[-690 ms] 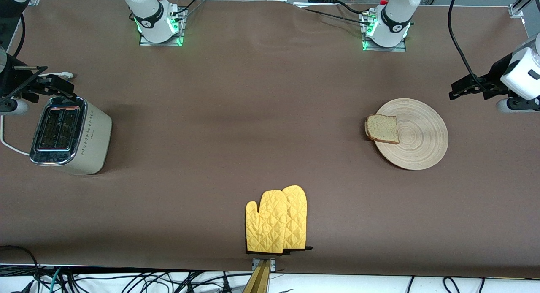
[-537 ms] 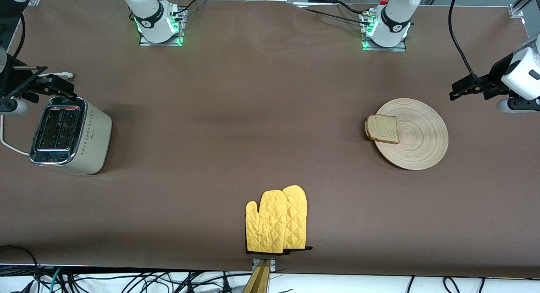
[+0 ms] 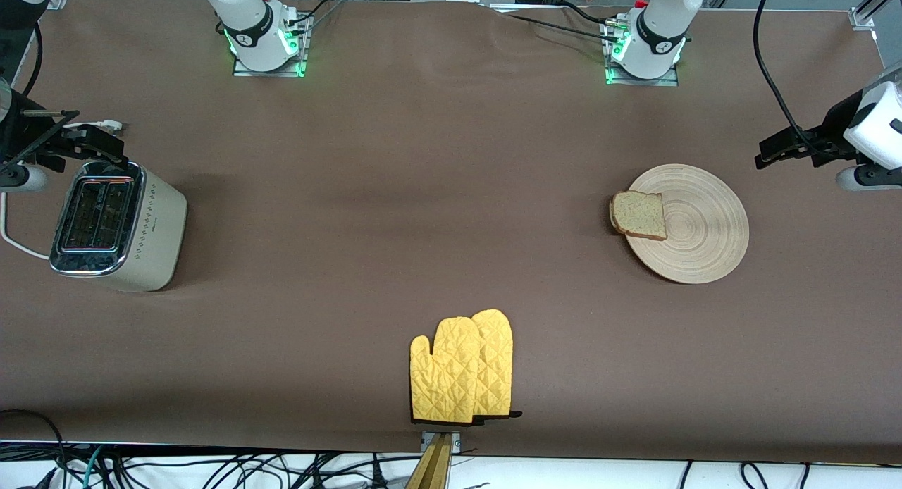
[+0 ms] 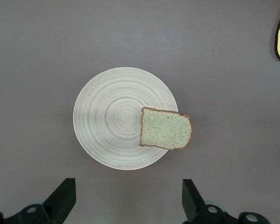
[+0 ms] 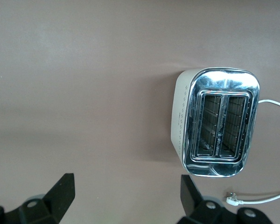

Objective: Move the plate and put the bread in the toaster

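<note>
The pale wooden plate [image 3: 705, 246] lies toward the left arm's end of the table. The brown bread [image 3: 638, 215] rests on its rim on the side toward the toaster and overhangs the edge a little. The cream toaster [image 3: 120, 225] with a chrome top stands at the right arm's end, both slots empty. My left gripper [image 3: 775, 151] hangs open and empty over the table just off the plate [image 4: 107, 116]; the bread [image 4: 166, 129] shows below it. My right gripper [image 3: 84, 142] hangs open and empty over the table beside the toaster [image 5: 217, 121].
A pair of yellow oven mitts [image 3: 461, 369] lies near the table edge closest to the front camera, midway along it. The toaster's white cord [image 3: 17, 246] trails toward the right arm's end, its plug [image 5: 233, 199] loose on the cloth.
The left gripper has drifted slightly away from the plate toward its own end of the table. Plate, bread, toaster and right gripper have not moved.
</note>
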